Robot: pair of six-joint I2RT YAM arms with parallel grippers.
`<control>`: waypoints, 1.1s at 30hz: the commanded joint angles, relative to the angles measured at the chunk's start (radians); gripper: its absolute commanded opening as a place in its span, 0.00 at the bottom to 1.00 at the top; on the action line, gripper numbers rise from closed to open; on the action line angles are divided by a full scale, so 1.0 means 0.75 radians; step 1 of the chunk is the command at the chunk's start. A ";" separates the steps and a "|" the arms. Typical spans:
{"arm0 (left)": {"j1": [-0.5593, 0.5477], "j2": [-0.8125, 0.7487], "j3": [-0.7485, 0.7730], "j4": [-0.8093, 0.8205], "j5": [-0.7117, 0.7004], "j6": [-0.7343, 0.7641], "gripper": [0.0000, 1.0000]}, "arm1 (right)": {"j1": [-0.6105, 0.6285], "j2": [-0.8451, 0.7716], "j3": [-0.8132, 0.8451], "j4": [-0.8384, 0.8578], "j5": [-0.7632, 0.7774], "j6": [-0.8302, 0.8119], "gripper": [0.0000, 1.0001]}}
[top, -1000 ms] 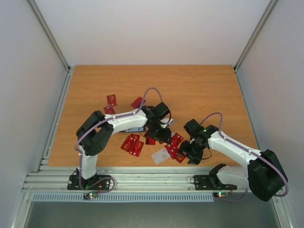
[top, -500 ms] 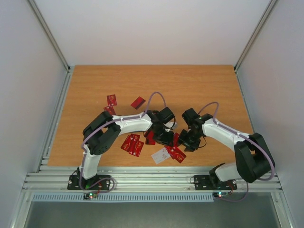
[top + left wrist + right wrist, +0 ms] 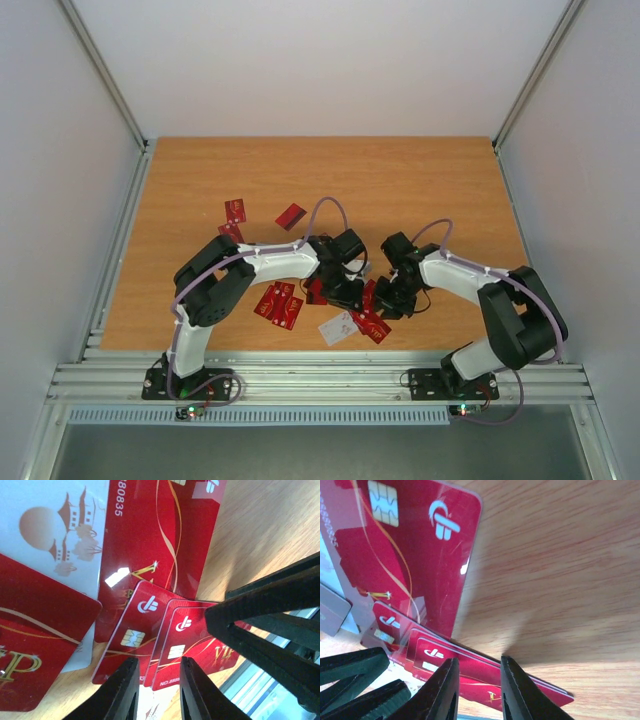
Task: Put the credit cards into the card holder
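Table point(image 3: 430, 190): flat brown wood with thin lines in it.
Credit cards point(image 3: 278, 303): shiny red rectangles with round corners, spread on the near middle of the table, with more piled under both fingers.
Big red card point(image 3: 150, 540): reads "80835", gold swirls; a lower one says "VIP".
White card point(image 3: 55, 535): brown sun and houses.
Left fingers point(image 3: 156, 680): black, narrow gap over the pile; cannot tell if holding.
Right fingers point(image 3: 476, 680): black, narrow gap, cannot tell either.

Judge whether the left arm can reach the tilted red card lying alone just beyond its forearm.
Probably yes: the red card lies uncovered on bare table close beyond the left arm, nothing between; the left gripper sits at the central pile.
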 commanded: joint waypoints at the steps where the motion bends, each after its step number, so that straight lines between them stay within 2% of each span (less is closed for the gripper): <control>1: -0.008 -0.015 -0.011 0.053 0.046 0.025 0.25 | 0.004 -0.009 -0.097 0.084 -0.028 -0.015 0.25; 7: -0.010 0.016 -0.032 0.090 0.110 0.032 0.25 | 0.052 -0.100 -0.179 0.097 -0.110 0.045 0.25; 14: -0.017 0.017 -0.072 0.119 0.157 0.049 0.24 | 0.134 -0.120 -0.174 0.116 -0.162 0.129 0.25; 20: -0.029 -0.006 -0.123 0.131 0.184 0.073 0.24 | 0.142 -0.217 -0.127 0.006 -0.138 0.141 0.27; 29: -0.033 -0.035 -0.200 0.146 0.206 0.087 0.24 | 0.142 -0.276 -0.108 -0.193 -0.156 0.073 0.40; 33: -0.033 -0.031 -0.193 0.127 0.216 0.117 0.24 | 0.142 -0.256 -0.149 -0.161 -0.190 0.062 0.49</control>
